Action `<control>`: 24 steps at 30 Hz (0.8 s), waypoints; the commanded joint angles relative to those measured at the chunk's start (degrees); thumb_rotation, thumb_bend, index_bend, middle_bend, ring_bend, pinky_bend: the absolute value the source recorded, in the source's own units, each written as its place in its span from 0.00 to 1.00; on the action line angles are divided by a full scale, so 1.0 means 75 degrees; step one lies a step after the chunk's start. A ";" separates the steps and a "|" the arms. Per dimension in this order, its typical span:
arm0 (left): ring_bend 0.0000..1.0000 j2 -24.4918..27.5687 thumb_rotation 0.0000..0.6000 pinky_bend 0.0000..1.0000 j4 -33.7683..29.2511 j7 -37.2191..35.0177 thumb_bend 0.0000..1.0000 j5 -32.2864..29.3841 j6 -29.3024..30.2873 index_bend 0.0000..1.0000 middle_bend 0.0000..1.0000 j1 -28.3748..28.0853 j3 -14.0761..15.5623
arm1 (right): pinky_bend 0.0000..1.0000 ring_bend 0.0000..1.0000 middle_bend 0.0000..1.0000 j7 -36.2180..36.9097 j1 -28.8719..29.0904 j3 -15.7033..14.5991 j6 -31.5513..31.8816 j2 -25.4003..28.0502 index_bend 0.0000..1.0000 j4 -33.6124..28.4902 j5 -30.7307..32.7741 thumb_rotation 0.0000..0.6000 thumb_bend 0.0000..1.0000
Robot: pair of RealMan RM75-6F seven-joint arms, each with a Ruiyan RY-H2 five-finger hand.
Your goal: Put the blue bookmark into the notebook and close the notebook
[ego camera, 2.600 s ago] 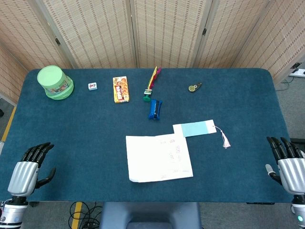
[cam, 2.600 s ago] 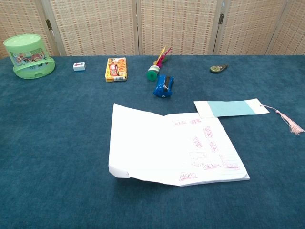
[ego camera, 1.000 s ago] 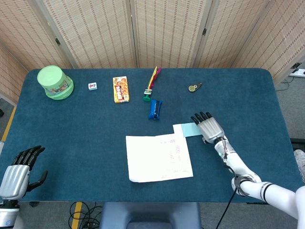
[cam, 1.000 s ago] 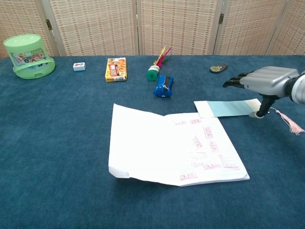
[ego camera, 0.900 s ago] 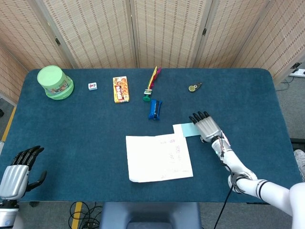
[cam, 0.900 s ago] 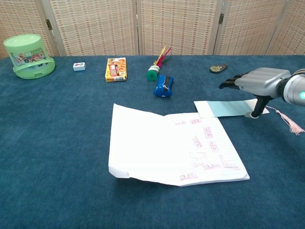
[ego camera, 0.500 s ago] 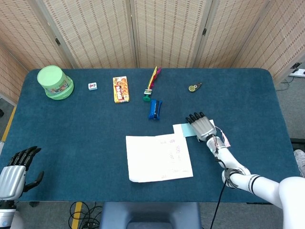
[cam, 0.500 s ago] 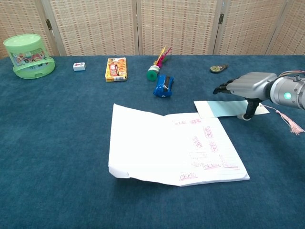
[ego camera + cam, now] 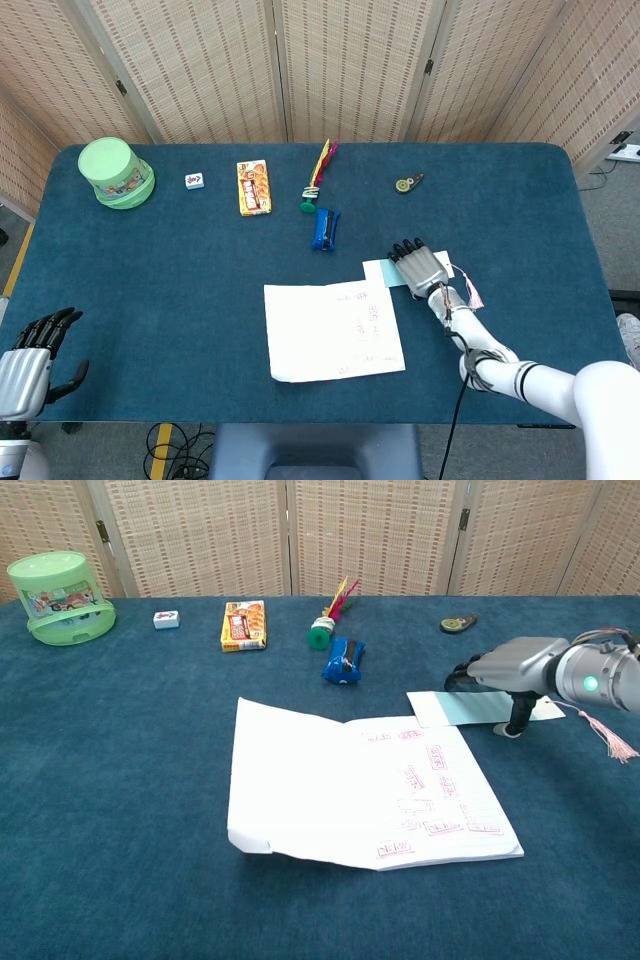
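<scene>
The light blue bookmark (image 9: pixel 455 708) lies flat on the blue table just beyond the far right corner of the open white notebook (image 9: pixel 360 785). Its pink tassel (image 9: pixel 610 736) trails to the right. My right hand (image 9: pixel 510 667) is spread palm down over the bookmark's right half, and its thumb tip (image 9: pixel 512 727) touches down at the bookmark's near edge. In the head view the right hand (image 9: pixel 421 266) covers most of the bookmark (image 9: pixel 383 271), next to the notebook (image 9: pixel 333 331). My left hand (image 9: pixel 27 354) hangs off the table's near left corner with its fingers apart, holding nothing.
Along the far side stand a green lidded tub (image 9: pixel 58 596), a small white tile (image 9: pixel 166 619), a yellow box (image 9: pixel 245 625), a feathered toy with a green base (image 9: pixel 326 621), a blue object (image 9: pixel 344 661) and a small dark round gadget (image 9: pixel 458 624).
My right hand came in from the right, settled over the bookmark and slid a little left and lower, its thumb reaching the bookmark's edge. The left hand sank slightly at the corner.
</scene>
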 commanded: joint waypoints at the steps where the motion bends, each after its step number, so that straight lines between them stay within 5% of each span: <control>1: 0.16 -0.0004 1.00 0.18 -0.0004 0.0005 0.39 -0.0001 -0.0002 0.17 0.16 0.0000 -0.0003 | 0.11 0.00 0.07 -0.0009 0.0048 -0.0064 0.0020 -0.0036 0.15 0.0059 0.0075 1.00 0.29; 15: 0.16 -0.0020 1.00 0.18 0.0036 0.0003 0.39 -0.0020 -0.0019 0.17 0.16 0.0020 -0.0002 | 0.11 0.00 0.11 0.0317 0.0068 -0.0231 0.0273 -0.0146 0.25 0.0258 -0.0047 1.00 0.34; 24: 0.16 -0.0005 1.00 0.18 0.0051 -0.0011 0.39 -0.0031 -0.0012 0.17 0.15 0.0042 -0.0001 | 0.11 0.00 0.11 0.1114 -0.0093 -0.0153 0.0946 0.0408 0.25 -0.0486 -0.1279 1.00 0.34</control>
